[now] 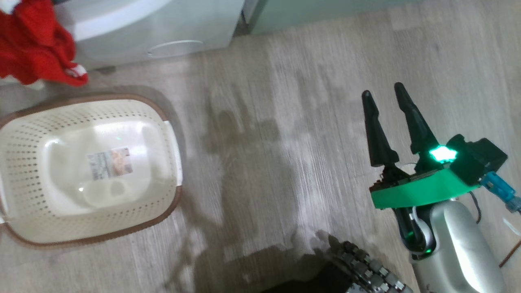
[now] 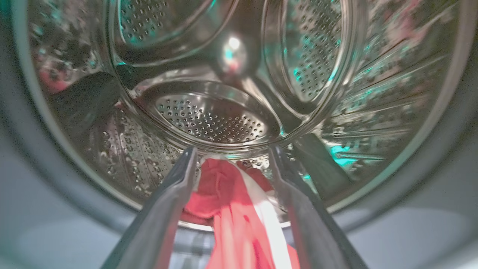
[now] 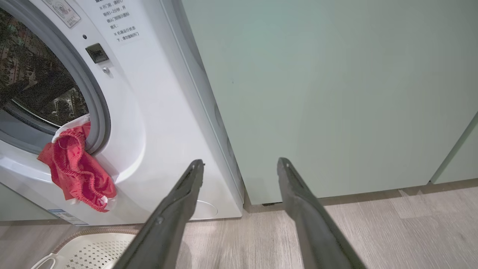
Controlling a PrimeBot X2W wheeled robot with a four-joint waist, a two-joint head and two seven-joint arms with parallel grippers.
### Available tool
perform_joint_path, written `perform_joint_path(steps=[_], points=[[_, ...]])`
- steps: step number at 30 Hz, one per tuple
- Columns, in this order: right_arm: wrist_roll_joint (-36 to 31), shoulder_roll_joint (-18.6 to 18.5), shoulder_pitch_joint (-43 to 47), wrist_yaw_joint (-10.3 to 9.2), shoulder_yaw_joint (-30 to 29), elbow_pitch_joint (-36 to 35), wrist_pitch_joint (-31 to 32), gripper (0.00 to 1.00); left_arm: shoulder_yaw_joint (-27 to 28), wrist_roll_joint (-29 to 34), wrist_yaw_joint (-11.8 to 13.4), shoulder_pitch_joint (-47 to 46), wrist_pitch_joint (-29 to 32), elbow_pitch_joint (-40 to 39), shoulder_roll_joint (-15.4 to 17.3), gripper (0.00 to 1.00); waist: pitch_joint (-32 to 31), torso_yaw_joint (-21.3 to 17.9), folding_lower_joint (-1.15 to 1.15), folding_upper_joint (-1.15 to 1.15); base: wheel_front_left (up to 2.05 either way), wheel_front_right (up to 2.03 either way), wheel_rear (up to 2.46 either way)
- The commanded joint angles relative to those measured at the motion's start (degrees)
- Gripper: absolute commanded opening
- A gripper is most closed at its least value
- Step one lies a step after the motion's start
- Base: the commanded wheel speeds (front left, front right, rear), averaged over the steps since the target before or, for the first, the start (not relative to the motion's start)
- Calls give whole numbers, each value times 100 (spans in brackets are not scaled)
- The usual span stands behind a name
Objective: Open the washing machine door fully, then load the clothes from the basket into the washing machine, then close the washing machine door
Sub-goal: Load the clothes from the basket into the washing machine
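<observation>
Loading step; basket (image 1: 24,118) bare, lower left; clothes (image 3: 76,168) draped over washing machine (image 3: 157,112) lip; left gripper (image 2: 233,151) spread astride them; right gripper (image 1: 382,90) wide, idle; next, likely: push clothes inside.

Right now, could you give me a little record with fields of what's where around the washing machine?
basket: on the floor, no garments inside, just a label sticker
clothes: red, draped over the washing machine opening's lip, partly hanging outside
left jaws: open, pointing into the drum, clothes lying between them
right jaws: open, holding nothing, above the floor
</observation>
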Motion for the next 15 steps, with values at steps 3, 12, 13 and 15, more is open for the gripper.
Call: perform_joint_path(steps=[3,12,13,15], points=[[-118,-39,199,0,-29,-205,93,100,350,108,389,1118,-50,-1362,-72,100,-329,311,1,0,0,0,0],[-308,-39,315,0,-183,-343,325,100,194,413,996,2905,-51,-3004,-789,100,-700,660,1,0,0,0,0],[-334,-39,327,0,-193,-354,359,100,147,442,1035,3042,-51,-3068,-849,100,-750,692,1,0,0,0,0],[-383,-39,359,0,-208,-374,424,100,37,482,1089,3293,-51,-3126,-959,100,-862,761,1,0,0,0,0]])
